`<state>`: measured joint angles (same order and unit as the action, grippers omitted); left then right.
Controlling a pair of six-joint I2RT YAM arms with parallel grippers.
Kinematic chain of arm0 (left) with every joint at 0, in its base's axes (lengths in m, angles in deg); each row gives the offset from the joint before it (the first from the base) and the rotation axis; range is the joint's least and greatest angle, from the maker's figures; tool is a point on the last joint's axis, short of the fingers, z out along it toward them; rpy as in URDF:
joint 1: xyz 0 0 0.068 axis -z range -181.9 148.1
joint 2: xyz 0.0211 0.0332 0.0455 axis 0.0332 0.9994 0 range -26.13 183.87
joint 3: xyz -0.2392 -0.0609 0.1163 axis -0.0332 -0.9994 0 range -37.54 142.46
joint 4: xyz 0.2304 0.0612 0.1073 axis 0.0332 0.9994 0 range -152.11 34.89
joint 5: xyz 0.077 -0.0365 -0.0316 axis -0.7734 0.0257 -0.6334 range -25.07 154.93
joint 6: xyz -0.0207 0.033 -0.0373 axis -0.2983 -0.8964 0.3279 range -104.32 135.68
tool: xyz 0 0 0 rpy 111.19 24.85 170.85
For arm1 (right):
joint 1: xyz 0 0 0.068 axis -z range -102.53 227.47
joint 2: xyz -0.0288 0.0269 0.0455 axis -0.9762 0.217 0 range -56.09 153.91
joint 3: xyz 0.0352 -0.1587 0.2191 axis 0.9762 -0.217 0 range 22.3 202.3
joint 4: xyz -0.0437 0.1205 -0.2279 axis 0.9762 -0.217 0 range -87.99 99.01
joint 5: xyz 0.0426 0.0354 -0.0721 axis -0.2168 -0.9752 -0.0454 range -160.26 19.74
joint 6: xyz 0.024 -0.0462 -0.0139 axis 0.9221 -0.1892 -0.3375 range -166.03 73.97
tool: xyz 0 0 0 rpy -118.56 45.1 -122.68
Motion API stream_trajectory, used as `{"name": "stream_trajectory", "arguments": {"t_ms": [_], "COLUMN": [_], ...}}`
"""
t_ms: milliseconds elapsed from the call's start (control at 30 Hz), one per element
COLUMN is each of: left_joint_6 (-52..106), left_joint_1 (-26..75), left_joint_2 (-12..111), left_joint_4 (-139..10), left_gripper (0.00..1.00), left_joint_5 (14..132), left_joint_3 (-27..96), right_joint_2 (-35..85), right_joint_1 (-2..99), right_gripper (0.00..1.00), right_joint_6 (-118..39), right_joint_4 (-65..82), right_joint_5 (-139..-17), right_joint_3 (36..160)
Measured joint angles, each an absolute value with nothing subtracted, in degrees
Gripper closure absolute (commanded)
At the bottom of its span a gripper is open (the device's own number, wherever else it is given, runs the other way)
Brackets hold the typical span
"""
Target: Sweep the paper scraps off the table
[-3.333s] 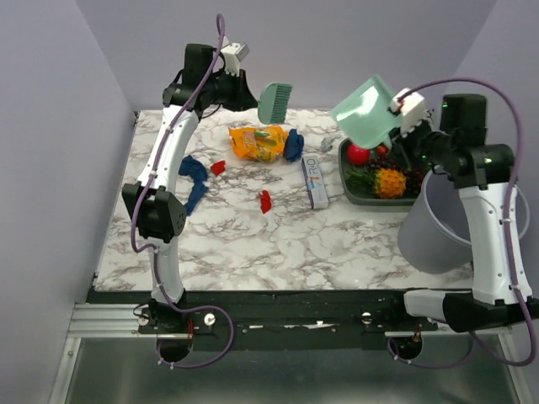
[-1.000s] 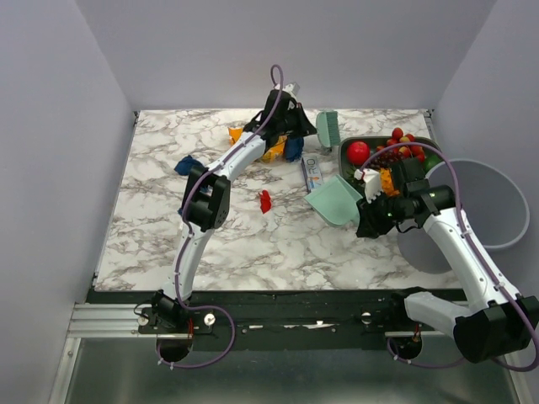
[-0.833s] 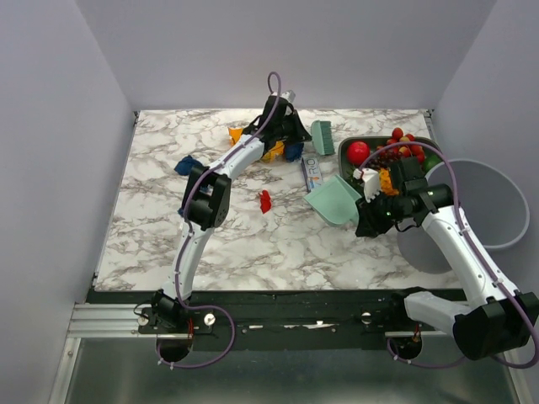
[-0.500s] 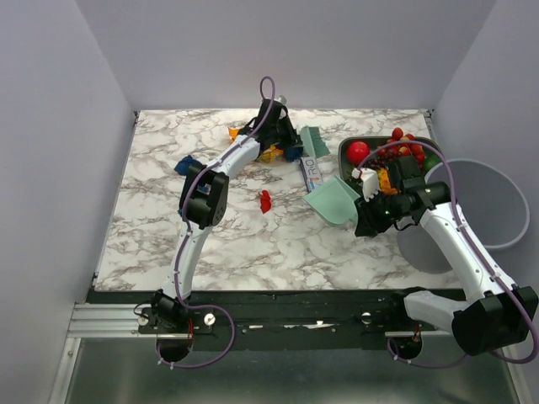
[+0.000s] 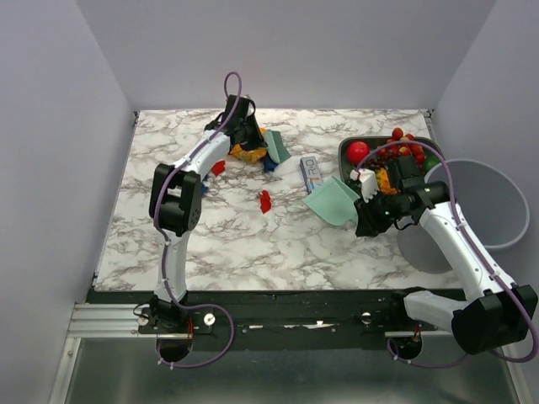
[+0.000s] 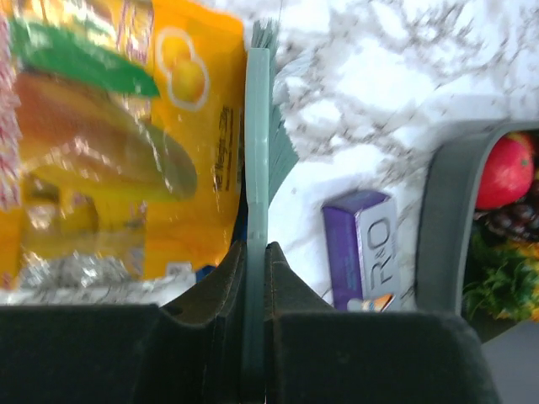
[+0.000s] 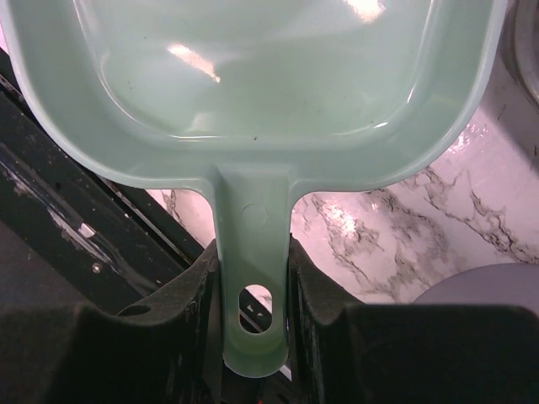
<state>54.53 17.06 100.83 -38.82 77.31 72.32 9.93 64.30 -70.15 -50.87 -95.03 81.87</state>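
My left gripper (image 5: pixel 249 128) is shut on the thin handle of a teal brush (image 5: pixel 276 145) at the back of the table (image 5: pixel 278 244). In the left wrist view the brush (image 6: pixel 257 143) shows edge-on, its bristles right beside the orange snack bag (image 6: pixel 126 143). Paper scraps lie nearby: a red one (image 5: pixel 217 167) left of the bag, another red one (image 5: pixel 264 199) mid-table, and a dark blue one (image 5: pixel 269 163) under the brush. My right gripper (image 5: pixel 365 195) is shut on the handle of the teal dustpan (image 5: pixel 331 203), whose pan (image 7: pixel 269 76) holds nothing.
A purple and white box (image 5: pixel 312 172) lies between the brush and the dustpan. A dark tray (image 5: pixel 345 150) of fruit stands at the back right, with a round red fruit (image 5: pixel 358 152) in it. A grey bin (image 5: pixel 484 206) stands on the table at its right edge.
The left arm has swung left with the brush, from right of the snack bag to over it. The dark blue scrap has shifted left too. The right arm and dustpan have barely moved.
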Motion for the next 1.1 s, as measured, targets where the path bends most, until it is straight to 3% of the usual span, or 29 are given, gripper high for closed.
{"name": "stream_trajectory", "arguments": {"t_ms": [267,400,733,933,1100], "left_joint_6": [50.2,43.8,24.7,13.8,7.1], "left_joint_1": [17.9,19.0,21.1,21.1,23.0], "left_joint_2": [89.9,86.6,84.9,82.3,87.6], "left_joint_4": [-36.9,-34.1,-21.0,-16.8,-15.5], "left_gripper": [1.0,1.0,1.0,1.0,1.0], "left_joint_5": [77.0,78.1,83.5,79.0,72.3], "left_joint_3": [57.2,56.3,73.4,76.5,79.8], "right_joint_2": [12.8,13.5,14.8,19.1,21.5], "right_joint_1": [64.3,64.3,57.5,51.4,48.8], "right_gripper": [0.99,0.99,0.99,0.99,0.99], "right_joint_6": [-73.8,-74.6,-80.0,-81.1,-77.8], "right_joint_4": [-50.7,-50.2,-47.2,-46.8,-45.2], "right_joint_5": [-95.1,-95.2,-87.8,-80.6,-76.7], "right_joint_3": [82.2,82.2,79.7,79.0,78.9]}}
